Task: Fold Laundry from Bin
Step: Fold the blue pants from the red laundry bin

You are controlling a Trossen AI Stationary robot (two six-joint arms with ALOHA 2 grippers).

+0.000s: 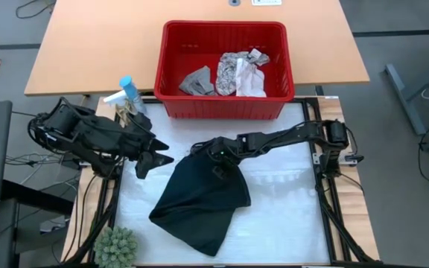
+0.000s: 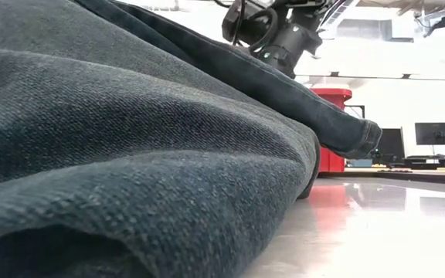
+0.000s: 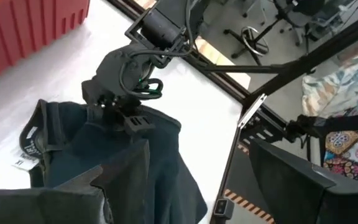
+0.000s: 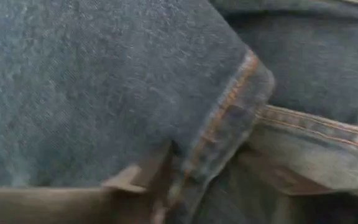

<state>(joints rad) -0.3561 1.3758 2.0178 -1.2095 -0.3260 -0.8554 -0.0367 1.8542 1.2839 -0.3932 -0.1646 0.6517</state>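
The dark garment [image 1: 199, 197], a pair of denim trousers by its stitched hem and waistband label, lies crumpled on the white work mat [image 1: 289, 216], clear of the red bin [image 1: 222, 112]. The bin stands at the far edge of the mat and holds a grey cloth [image 1: 197, 80], a leaf-patterned cloth [image 1: 229, 73] and a small whitish cloth [image 1: 252, 80].

The right gripper [image 1: 213, 155] is down on the upper edge of the garment. Its wrist view shows only denim, a seam and two dark fingers [image 4: 142, 177] against the fabric; whether the fingers pinch the cloth or merely rest on it cannot be told. The left gripper [image 1: 149, 160] hovers high over the mat, to the upper left of the garment, with its fingers spread and nothing between them.

Step in hand, as judged: spreading the garment flat before the first fold.

Procedure for this step:
1. Confirm that the right gripper takes a single layer at the waistband or hem, not a bunched fold.
2. Bring the left gripper onto the near corner and close it on the edge.
3. Draw the two grips apart, keeping the cloth low over the mat so that it flattens rather than twists.

Caution: heavy denim drags; a shallow pinch is likely to slip. Keep the left arm clear of the spray bottle [image 1: 129, 93] near its elbow and the potted plant [image 1: 116, 247] at the mat's near left corner.
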